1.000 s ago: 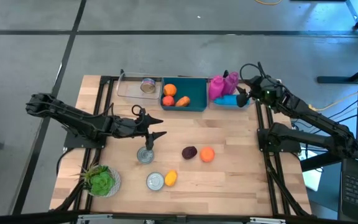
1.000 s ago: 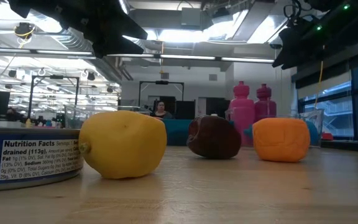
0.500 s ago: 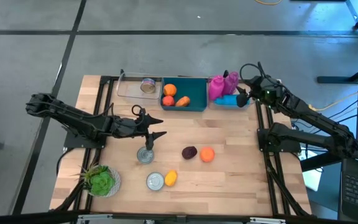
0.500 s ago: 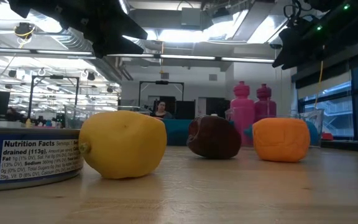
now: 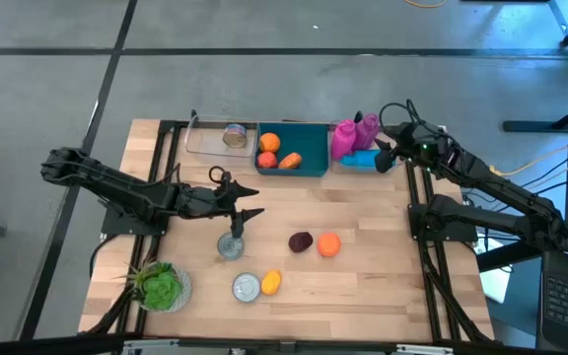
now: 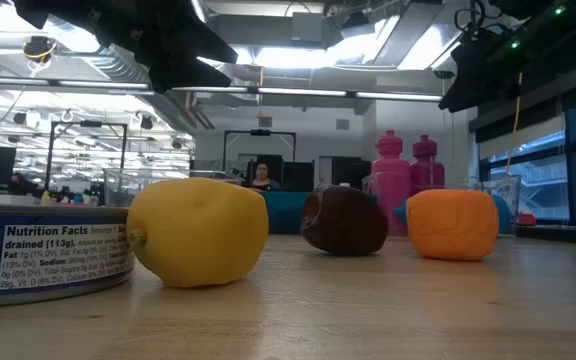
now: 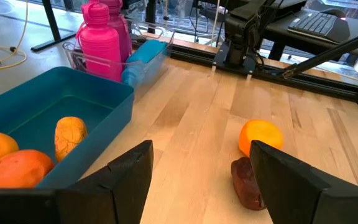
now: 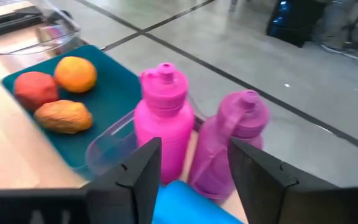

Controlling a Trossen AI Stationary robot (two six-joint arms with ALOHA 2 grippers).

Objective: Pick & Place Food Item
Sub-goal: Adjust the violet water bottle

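The wooden table carries everything here, and the teal bin at its far edge is the biggest piece on it, already holding three food items. Beside it sits a clear tray with two pink bottles and a blue item.

The right gripper hovers over that clear tray, fingers spread with nothing between them, the bottles right ahead of it in its wrist view. That's the first worry: the bottles stand upright and close together, so any careless descent or swing there could knock one over.

The left gripper hangs over mid-table, also spread and empty, just above a small round tin. If it is heading for loose food, it has to clear that tin, or it will nudge it along the boards.

The likely task items lie mid-table: an orange fruit touching or just beside a dark purple one. That closeness is a risk too; fingers coming down on one may shove the other away, and both look round enough to roll.

Nearer the front edge, a yellow lemon sits against a flat can, leaving little room on that side for a finger. A green leafy bunch rests at the front left corner.
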